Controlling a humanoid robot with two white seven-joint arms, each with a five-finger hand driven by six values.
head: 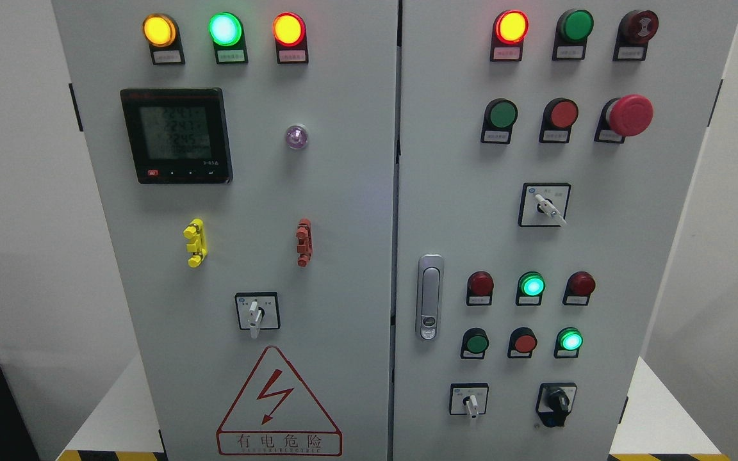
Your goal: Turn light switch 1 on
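Fingers: none are showing in the head view, so whether they are spread or curled cannot be told.

Control cabinet: grey, two-doored, standing upright and filling the frame.

Light switch 1: the labels are showing too small to read, so which control it is cannot be told. The candidates are sitting as follows.
- Left-door selector: white lever pointing down, sitting just above the warning triangle.
- Upper right selector: white lever tilting to the lower right, sitting below the red mushroom button.
- Lower right selector: white lever pointing down, sitting at the right door's bottom.
- Black knob: sitting just beside that selector, to its right.

Top lamps, left door: amber lamp, green lamp and red lamp are all glowing.

Digital meter: showing lit figures, blurred.

Door handle: silver, lying flat on the right door's left edge.
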